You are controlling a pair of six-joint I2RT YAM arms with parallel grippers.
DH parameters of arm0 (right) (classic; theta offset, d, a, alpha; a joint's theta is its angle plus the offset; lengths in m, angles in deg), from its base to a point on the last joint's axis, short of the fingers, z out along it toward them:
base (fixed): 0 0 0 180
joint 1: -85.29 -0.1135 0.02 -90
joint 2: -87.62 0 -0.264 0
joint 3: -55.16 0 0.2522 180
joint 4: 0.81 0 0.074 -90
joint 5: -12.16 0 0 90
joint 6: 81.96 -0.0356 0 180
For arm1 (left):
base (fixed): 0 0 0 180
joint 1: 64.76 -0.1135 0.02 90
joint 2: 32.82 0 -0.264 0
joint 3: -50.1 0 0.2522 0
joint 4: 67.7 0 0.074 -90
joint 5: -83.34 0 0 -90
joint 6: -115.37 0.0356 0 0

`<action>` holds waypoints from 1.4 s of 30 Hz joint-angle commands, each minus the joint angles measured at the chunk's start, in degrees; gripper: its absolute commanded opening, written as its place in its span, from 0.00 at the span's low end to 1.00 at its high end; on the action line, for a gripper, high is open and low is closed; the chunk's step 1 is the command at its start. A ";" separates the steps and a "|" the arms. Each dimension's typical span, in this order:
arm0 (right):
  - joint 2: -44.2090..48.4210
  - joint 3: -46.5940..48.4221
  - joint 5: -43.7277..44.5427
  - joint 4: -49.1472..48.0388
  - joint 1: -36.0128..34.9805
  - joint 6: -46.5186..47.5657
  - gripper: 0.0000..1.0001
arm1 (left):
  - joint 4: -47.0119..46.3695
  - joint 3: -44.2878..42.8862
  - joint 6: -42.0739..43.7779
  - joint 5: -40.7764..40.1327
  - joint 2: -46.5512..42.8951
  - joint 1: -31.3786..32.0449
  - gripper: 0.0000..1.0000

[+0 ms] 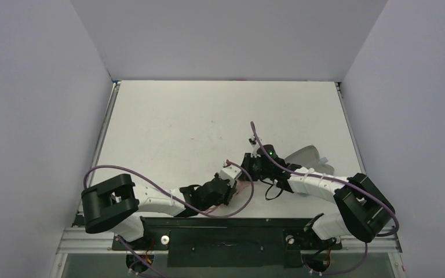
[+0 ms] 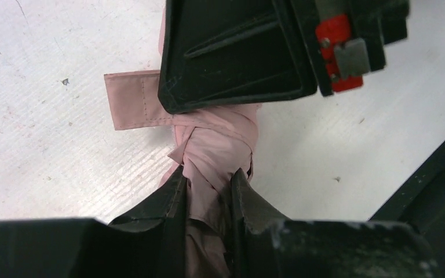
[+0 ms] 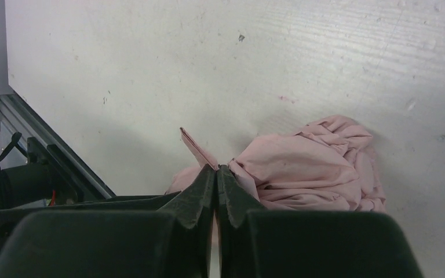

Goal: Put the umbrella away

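The umbrella (image 2: 217, 139) is a pale pink bundle of folded fabric lying on the white table near its front edge. A flat strap tab (image 2: 130, 101) sticks out to its left. My left gripper (image 2: 208, 176) is shut on the fabric, which is squeezed between both fingers. My right gripper (image 3: 216, 168) is shut, with a thin pink strap (image 3: 196, 147) of the umbrella pinched at its tips. Bunched canopy fabric (image 3: 313, 171) lies just right of it. In the top view both grippers (image 1: 232, 185) (image 1: 250, 167) meet over the umbrella and hide nearly all of it.
A pale oblong case (image 1: 306, 156) lies on the table behind the right arm. The black front rail (image 2: 434, 179) and metal frame (image 3: 52, 156) run close by. Grey walls enclose the table on three sides.
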 commanded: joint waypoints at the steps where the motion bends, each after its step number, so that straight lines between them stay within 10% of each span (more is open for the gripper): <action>1: 4.56 -1.51 1.33 7.30 0.20 -0.59 0.00 | 4.44 0.60 5.39 -10.10 -0.61 7.13 0.00; 34: 14.62 1.72 -13.45 -4.22 3.86 -3.39 0.00 | 19.34 -24.10 24.59 -52.44 31.34 26.60 0.00; 42: 13.21 2.82 -16.11 -7.75 4.01 -3.00 0.00 | 18.55 -23.20 24.44 -51.93 34.37 28.14 0.00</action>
